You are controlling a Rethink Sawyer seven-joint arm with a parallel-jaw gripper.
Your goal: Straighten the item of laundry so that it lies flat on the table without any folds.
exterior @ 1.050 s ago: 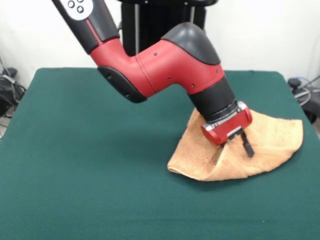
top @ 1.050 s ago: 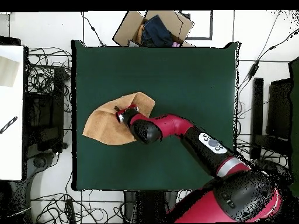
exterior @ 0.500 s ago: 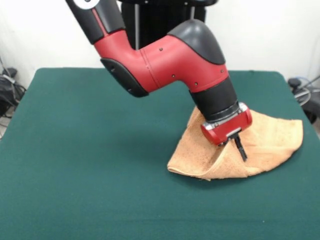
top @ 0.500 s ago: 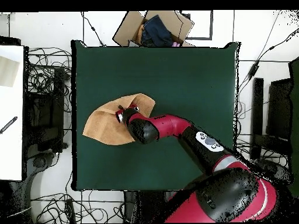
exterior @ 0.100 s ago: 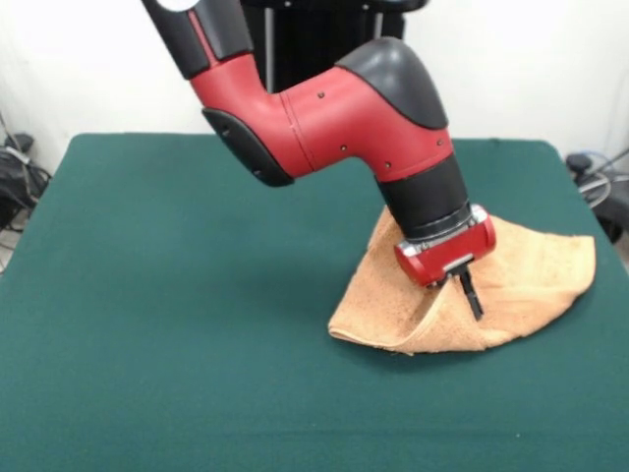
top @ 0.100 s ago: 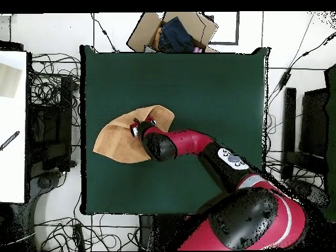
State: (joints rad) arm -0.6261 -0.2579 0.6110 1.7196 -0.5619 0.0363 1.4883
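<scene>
On the green bench [exterior @ 0.100 s ago: 177, 324], right of centre in the front view, lies the peach towel [exterior @ 0.100 s ago: 536, 275], rumpled, one fold raised. Pincer [exterior @ 0.100 s ago: 470, 293] down on that fold, fingers together, seemingly pinching it.

towel [exterior @ 0.100 s ago: 531, 275]: looking like rough, looped terry cloth, matt
table [exterior @ 0.100 s ago: 167, 324]: showing a felt-like, matt green top
arm [exterior @ 0.100 s ago: 334, 123]: shining as smooth, glossy red and black plastic
box [top @ 0.100 s ago: 172, 31]: looking like plain brown cardboard

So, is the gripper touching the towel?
Touching. In the front view the gripper pinches a raised ridge of the towel.
</scene>
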